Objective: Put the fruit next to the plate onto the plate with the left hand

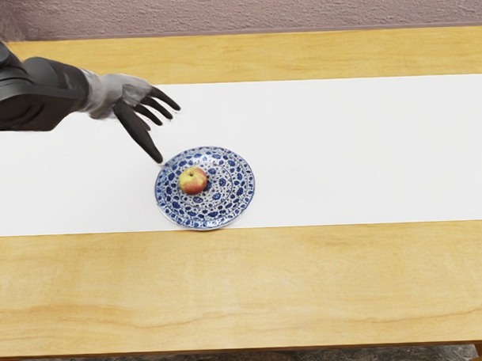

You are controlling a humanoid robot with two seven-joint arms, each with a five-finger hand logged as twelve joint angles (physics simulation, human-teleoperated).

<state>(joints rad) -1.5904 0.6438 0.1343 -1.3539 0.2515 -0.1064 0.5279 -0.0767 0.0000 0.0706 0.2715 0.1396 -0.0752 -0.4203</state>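
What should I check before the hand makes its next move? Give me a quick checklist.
1. Apple on the plate: ok, it lies left of centre, inside the rim.
2. Left hand empty: ok, fingers spread, holding nothing.
3. Hand apart from the apple: ok, it is up and to the left of it.
4. Lowest fingertip off the plate's rim: cannot tell, it ends right at the upper left edge.
5. Plate fully on the runner: ok.
6. Apple at rest: cannot tell from one picture.
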